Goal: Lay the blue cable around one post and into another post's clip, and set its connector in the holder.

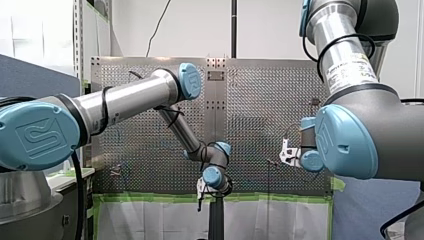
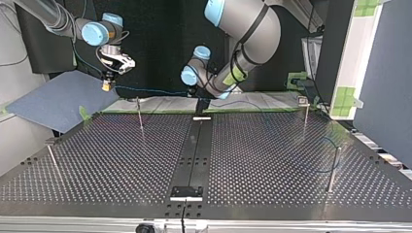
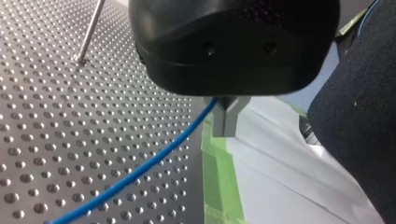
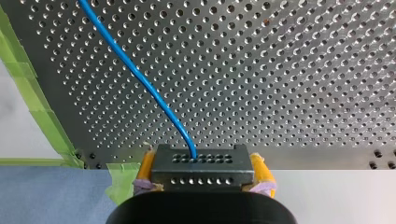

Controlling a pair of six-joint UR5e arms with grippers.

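Right wrist view: right claw [image 4: 201, 171] has its yellow pads clamped on dark connector [image 4: 201, 161], just off taped corner of desk [image 4: 289, 70], arms' edge. Blue cable [image 4: 140, 77] leaves connector and runs out over desk. Left claw [image 3: 226, 133]: metal fingers [image 3: 223, 116] pinched together on cable further along, mid same edge. Top view: cable hangs in air between claws, then trails toward edge on left arm's side. Far loop unclear; can't tell if it goes around post at right. Judgement: early stage. Post wrap unclear; clip and seating connector left.

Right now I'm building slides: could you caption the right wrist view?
My right end effector grips the connector between yellow pads, its blue cable trailing over the perforated table.
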